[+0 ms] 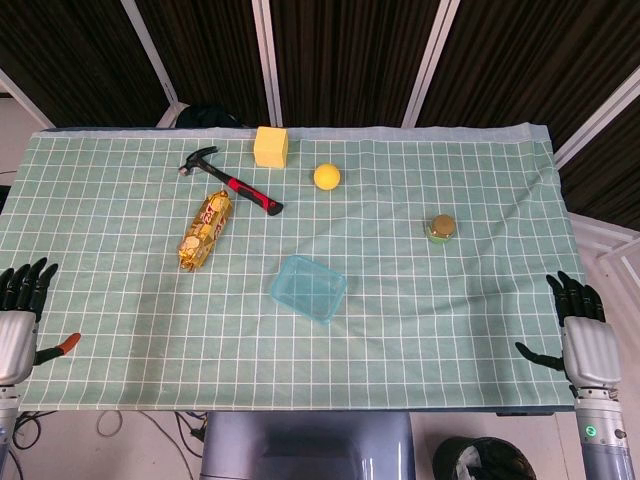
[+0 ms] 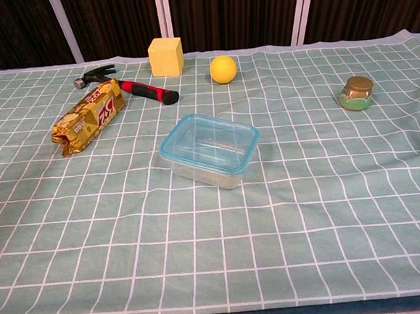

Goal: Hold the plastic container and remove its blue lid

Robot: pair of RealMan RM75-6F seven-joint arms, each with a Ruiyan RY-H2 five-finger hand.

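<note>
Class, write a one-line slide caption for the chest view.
Lidded plastic container waits untouched mid-table, among hammer, snack packet, ball.

Gold snack packet [image 2: 89,121]: red lettering, illegible; no other text

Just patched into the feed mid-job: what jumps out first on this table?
The plastic container with its blue lid sits near the middle of the green checked cloth, with nothing touching it. Behind it lie a gold snack packet and a red-handled hammer to the left, a yellow block and yellow ball at the back, and a small jar to the right. The left hand and right hand wait at the near corners, holding nothing.
</note>
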